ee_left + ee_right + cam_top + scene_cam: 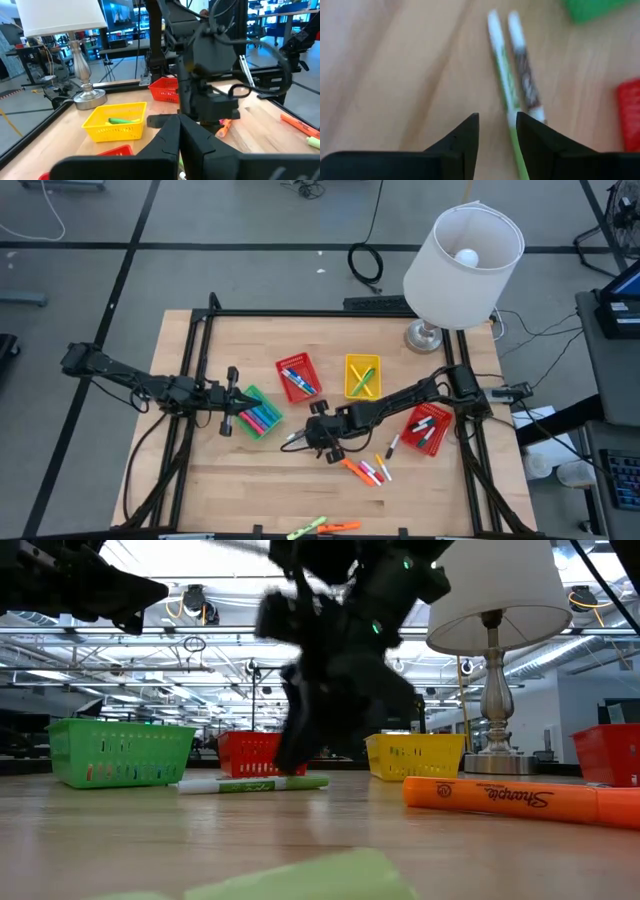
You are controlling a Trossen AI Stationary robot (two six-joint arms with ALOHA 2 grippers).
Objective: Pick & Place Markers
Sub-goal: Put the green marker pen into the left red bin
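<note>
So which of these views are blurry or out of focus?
Low view: the dark arm is smeared and the pale green marker nearest the lens is out of focus. Right wrist view: the two markers on the wood are blurred. High view looks sharp.

Grey floor (250, 270) tiles spread around the wooden surface (250, 500), with a coiled black cable (365, 262) lying on them. A white-shaded lamp (462, 265) stands at one corner. Overhead, bare ceiling trusses (230, 635) carry bright lights.
</note>
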